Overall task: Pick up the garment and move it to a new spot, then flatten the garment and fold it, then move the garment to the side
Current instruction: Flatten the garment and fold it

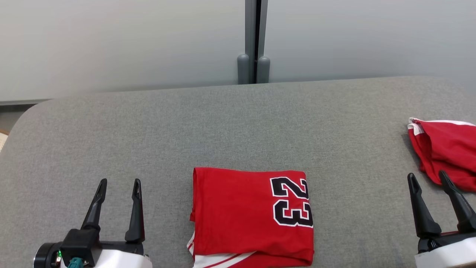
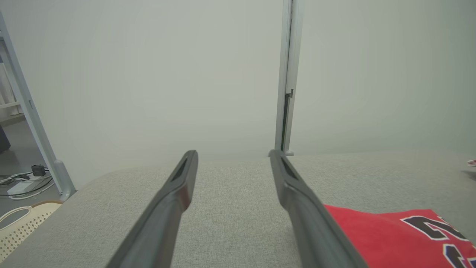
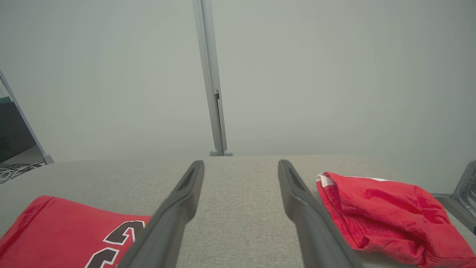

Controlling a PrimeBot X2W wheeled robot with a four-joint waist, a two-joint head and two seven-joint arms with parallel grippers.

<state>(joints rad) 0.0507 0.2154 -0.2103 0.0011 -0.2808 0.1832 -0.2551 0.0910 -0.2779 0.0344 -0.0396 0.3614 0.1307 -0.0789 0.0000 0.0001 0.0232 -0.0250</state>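
Garment: red, folded to a neat rectangle, flat on the grey table near the front edge. Black number 23, outlined in white, on the right part of the top layer; white-and-red trim at the lower left corner. Placed between the two grippers, apart from both.

Left gripper: at the lower left of the head view, over bare table to the left of the garment. Jaws released, fingers spread, nothing between them, tips toward the wall. In the left wrist view, the same spread fingers over grey fabric, with a corner of the garment at the lower right past the right-hand finger.

Right gripper: at the lower right of the head view, well to the right of the garment. Jaws likewise released and holding nothing. Just beside the outer finger, a crumpled red cloth with a white edge, near the table's right end; contact between finger and cloth not determinable.

Background: grey post upright against the wall behind the table's far edge. In the left wrist view, a cream basket and cables on the floor beyond the table's left end.
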